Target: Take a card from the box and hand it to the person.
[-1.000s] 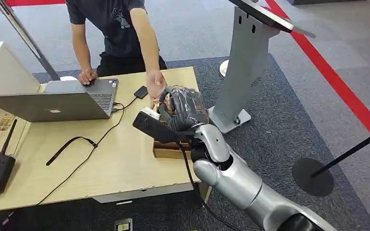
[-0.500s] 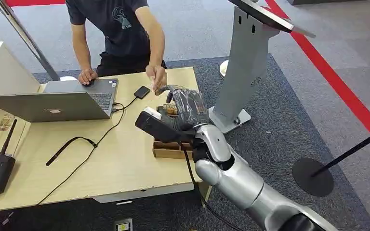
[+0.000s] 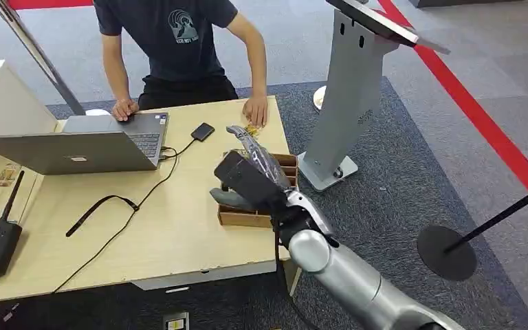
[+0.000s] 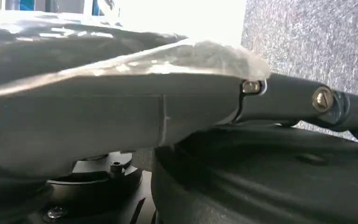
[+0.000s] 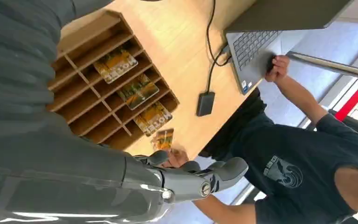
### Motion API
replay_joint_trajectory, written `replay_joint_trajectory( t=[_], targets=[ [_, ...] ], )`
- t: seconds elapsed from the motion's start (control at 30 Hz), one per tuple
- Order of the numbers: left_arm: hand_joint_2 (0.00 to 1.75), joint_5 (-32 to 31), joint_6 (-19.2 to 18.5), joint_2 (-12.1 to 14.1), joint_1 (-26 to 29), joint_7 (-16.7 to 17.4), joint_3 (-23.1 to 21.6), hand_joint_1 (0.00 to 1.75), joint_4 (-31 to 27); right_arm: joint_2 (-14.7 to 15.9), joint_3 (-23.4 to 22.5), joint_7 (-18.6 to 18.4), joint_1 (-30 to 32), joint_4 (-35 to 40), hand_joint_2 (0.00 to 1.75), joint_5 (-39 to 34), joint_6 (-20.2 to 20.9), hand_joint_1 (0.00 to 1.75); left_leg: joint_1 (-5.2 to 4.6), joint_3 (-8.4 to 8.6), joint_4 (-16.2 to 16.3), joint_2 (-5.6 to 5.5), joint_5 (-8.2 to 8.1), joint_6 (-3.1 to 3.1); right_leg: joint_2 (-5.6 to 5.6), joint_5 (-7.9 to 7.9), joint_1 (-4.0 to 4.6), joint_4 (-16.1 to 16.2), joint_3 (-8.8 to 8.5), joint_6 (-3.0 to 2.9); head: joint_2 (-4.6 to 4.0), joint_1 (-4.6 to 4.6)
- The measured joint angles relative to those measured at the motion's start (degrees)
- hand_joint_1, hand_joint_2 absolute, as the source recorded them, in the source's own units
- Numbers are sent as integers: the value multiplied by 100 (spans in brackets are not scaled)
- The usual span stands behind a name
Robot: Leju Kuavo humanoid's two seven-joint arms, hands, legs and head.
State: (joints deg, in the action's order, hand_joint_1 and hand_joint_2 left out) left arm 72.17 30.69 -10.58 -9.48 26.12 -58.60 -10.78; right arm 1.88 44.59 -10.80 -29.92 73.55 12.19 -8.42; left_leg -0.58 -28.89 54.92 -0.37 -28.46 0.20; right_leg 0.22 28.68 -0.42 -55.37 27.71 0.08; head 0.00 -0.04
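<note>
At the desk's far right corner, a card (image 3: 251, 129) lies flat on the wood under the person's hand (image 3: 255, 110), just beyond the far wall of the wooden box (image 3: 247, 217). Half a second ago that hand hung in the air over the box, close to the robot's fingers; now it is down on the desk with the card beneath its fingertips. In the right wrist view the card (image 5: 163, 139) lies just outside the box (image 5: 81, 53), with three more cards sitting in the box's compartments.

The right hand (image 3: 251, 175) has turned and opened: a second ago its fingers were curled above the box, and now they stretch out long toward the person, apart and holding nothing. The hand hangs over the box, which stands at the desk's right edge.

I judge that the handover is done and the card is in the person's keeping, so what remains is likely only to draw the arm back.

The left hand (image 4: 121, 112) appears close up as a dark mass; whether its fingers are apart or closed I cannot tell.
</note>
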Motion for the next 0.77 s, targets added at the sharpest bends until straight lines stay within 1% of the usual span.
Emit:
replay_joint_trajectory(
  t=[0.1, 0.2, 0.3, 0.57, 0.77],
  targets=[
    [175, 20, 20, -9, 0, 0, 0, 0, 0, 59, -31, -57, 146, 260, 175, -168, -92, 0, 0, 0, 0, 0, 0, 0, 0, 0, 0, 0, -1, 0, 0, 0],
    [175, 28, 30, -17, 0, 0, 0, 0, 0, 144, -35, -251, 243, 509, 175, 33, -223, 0, -1, 2, 0, 0, 0, 0, 0, 0, 0, 0, -2, 0, 0, 0],
    [175, 46, 44, -24, 0, 0, 0, 0, 0, 207, -44, -341, 335, 677, 175, 83, -251, 0, -1, 4, 0, 0, 0, 0, 0, 0, 0, 1, -4, 0, 0, 0],
    [175, 96, 57, -31, 0, -22, 2, 0, 2, 339, -39, -404, 521, 876, 175, 449, -315, 0, -1, 4, 0, 0, 0, 0, 0, 0, 0, 1, -6, 0, 0, 0],
    [175, 111, 55, -33, 1, -26, 0, 0, 4, 391, -39, -407, 600, 933, 175, 547, -323, 0, -2, 5, 0, 0, 0, 0, 0, 0, 0, 0, -7, 0, 0, 0]
  ],
)
